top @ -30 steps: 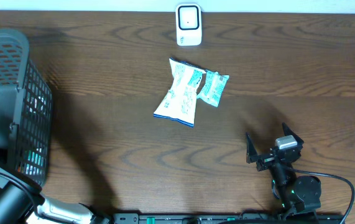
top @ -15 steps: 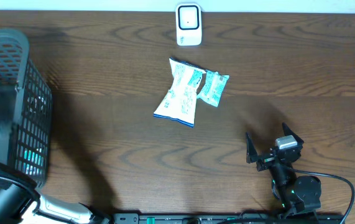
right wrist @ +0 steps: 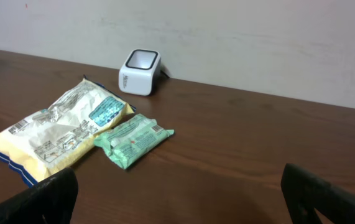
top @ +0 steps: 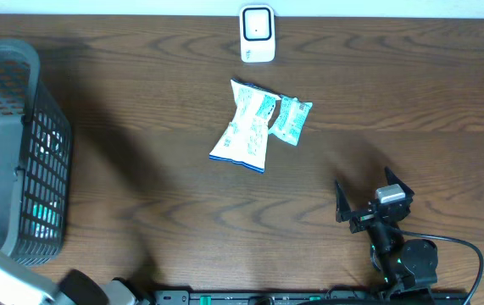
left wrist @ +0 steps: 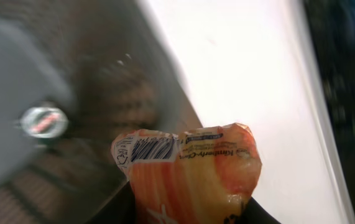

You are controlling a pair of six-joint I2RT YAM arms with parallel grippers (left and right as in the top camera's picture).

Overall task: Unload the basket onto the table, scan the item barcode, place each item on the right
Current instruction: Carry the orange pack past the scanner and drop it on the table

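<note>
The left tool (left wrist: pixel 186 214) is clamped on the lower end of an orange foil packet (left wrist: pixel 193 171). The packet stands up out of its jaws at the bottom centre of the left wrist view. In the overhead view I can't find that tool or the packet.

The packet looks light, thin and crinkly. It seems glossy enough to slip and soft enough to flop over. Holding it by the bottom end seems right to me, since that leaves the barcode (left wrist: pixel 152 150) near its upper left corner uncovered. That printed panel will need to stay flat when it faces the white barcode scanner (top: pixel 257 35), at the top centre of the overhead view.

The right tool (top: pixel 372 209) sits at lower right, jaws spread wide, with nothing in them. A white-and-blue packet (top: pixel 243 131) and a green packet (top: pixel 291 119) lie on the wooden surface (top: pixel 411 102) just below the scanner.
</note>
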